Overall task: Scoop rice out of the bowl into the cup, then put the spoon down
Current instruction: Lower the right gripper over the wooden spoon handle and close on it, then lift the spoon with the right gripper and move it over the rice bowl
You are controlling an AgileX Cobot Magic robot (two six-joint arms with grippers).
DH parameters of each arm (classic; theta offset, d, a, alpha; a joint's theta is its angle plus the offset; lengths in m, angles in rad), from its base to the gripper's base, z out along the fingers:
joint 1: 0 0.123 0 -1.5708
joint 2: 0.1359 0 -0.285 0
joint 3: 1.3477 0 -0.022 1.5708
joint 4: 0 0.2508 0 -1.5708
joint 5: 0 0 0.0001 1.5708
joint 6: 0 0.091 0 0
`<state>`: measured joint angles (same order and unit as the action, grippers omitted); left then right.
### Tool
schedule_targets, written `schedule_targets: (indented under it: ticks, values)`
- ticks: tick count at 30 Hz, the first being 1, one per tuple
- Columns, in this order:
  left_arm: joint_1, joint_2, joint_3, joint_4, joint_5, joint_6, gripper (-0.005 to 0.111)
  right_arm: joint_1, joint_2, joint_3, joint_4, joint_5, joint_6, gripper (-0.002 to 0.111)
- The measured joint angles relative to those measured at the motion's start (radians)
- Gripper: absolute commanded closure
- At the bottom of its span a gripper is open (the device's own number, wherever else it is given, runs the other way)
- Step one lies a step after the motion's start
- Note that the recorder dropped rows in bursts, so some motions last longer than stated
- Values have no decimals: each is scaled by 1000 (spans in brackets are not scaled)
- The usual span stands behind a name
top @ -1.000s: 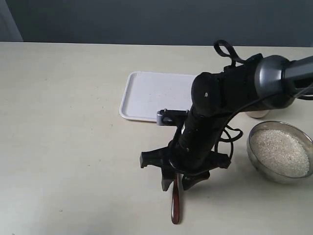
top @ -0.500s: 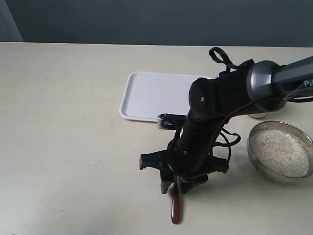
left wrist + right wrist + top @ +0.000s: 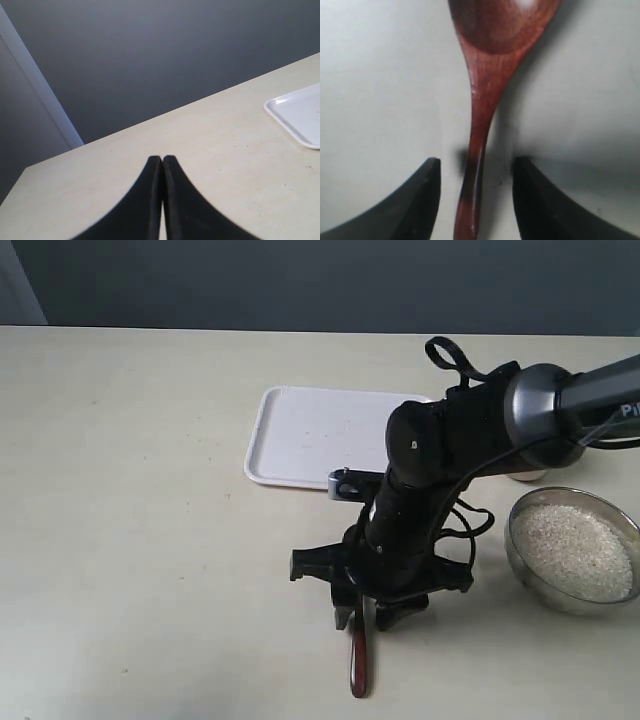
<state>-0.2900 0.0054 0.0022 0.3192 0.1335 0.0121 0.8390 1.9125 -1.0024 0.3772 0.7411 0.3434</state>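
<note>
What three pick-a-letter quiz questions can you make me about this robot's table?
1. What colour is the tray? A red. B white. C green.
2. Where is the rice? A on the tray. B on the floor. C in the bowl.
3. How is the right tool at the spoon? A open around its handle. B clamped shut on it. C lifting it high.
Answers: 1 B, the tray looks plain white. 2 C, the grains fill the steel bowl. 3 A, the right wrist view shows a gap between each finger and the handle.
</note>
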Motion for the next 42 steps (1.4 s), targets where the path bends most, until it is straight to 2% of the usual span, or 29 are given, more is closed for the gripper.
schedule_targets:
  ticks: [12, 14, 16, 18, 28, 35, 42]
  values:
    - [0, 0, 0, 0, 0, 0, 106, 0, 22, -9, 18, 1, 20, 63]
    - [0, 0, 0, 0, 0, 0, 106, 0, 23, -9, 22, 1, 20, 72]
    - [0, 0, 0, 0, 0, 0, 106, 0, 23, -10, 25, 4, 20, 86]
    - [0, 0, 0, 0, 0, 0, 106, 0, 26, -10, 25, 16, 20, 109]
    - [0, 0, 0, 0, 0, 0, 106, 0, 30, -10, -2, 76, 13, 109]
    - [0, 0, 0, 0, 0, 0, 106, 0, -21, -2, -98, 136, -5, 109]
    - [0, 0, 0, 0, 0, 0, 106, 0, -95, -33, -252, 312, -7, 109]
